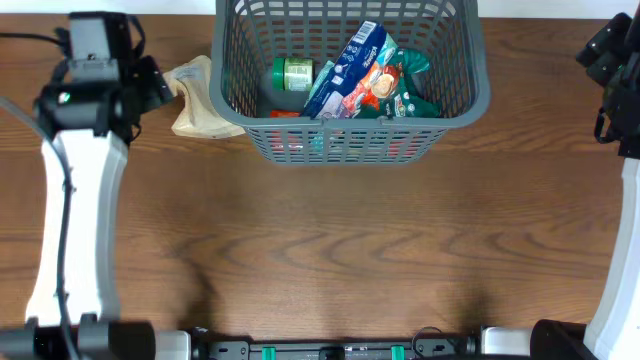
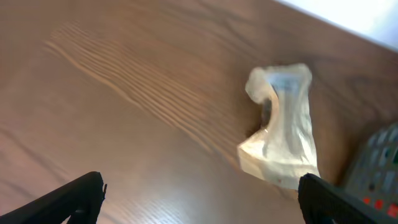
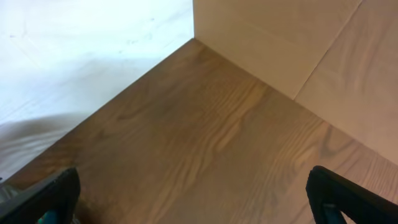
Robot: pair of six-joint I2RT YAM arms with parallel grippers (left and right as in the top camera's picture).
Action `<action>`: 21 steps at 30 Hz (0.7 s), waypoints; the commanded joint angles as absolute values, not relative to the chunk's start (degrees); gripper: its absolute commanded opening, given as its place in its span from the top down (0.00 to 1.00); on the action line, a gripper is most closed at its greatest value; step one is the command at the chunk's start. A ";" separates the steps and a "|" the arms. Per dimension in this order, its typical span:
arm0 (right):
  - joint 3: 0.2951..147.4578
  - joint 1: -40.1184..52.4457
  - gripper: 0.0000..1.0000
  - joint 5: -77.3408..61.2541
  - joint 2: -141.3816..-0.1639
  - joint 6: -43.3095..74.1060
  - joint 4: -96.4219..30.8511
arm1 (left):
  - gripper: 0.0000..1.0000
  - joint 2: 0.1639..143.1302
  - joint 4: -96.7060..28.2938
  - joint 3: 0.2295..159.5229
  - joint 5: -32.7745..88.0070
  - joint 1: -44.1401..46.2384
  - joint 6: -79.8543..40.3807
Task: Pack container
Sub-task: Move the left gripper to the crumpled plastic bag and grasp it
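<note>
Brown, wood-grained tabletop [image 1: 330, 250] spans every view, with a pale surface beyond its far edge. At far left, the left jaws stand wide apart and empty above bare wood. Ahead of them lies a crumpled beige pouch [image 2: 280, 124], just beside the container [image 1: 475, 70]. This dark grey basket has slotted walls and a thick rim. It sits at the far middle and holds a green-lidded jar [image 1: 292, 73], a blue packet [image 1: 345, 65] and a green pouch [image 1: 398, 80]. At far right, the right jaws gape wide, gripping nothing.
</note>
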State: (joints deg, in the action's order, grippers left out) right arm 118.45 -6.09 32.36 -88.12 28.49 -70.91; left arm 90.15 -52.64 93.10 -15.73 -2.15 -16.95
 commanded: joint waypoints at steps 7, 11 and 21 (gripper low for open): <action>118.50 -6.31 0.01 32.73 -88.29 29.32 -70.98 | 0.01 103.15 -52.31 96.29 -4.93 -2.50 -17.89; 118.50 -6.31 0.01 32.73 -88.29 29.34 -70.98 | 0.01 107.22 -51.66 101.54 2.87 -3.36 -17.91; 118.50 -6.31 0.01 32.73 -88.29 29.34 -70.98 | 0.01 116.14 -51.57 110.45 10.07 -5.06 -20.08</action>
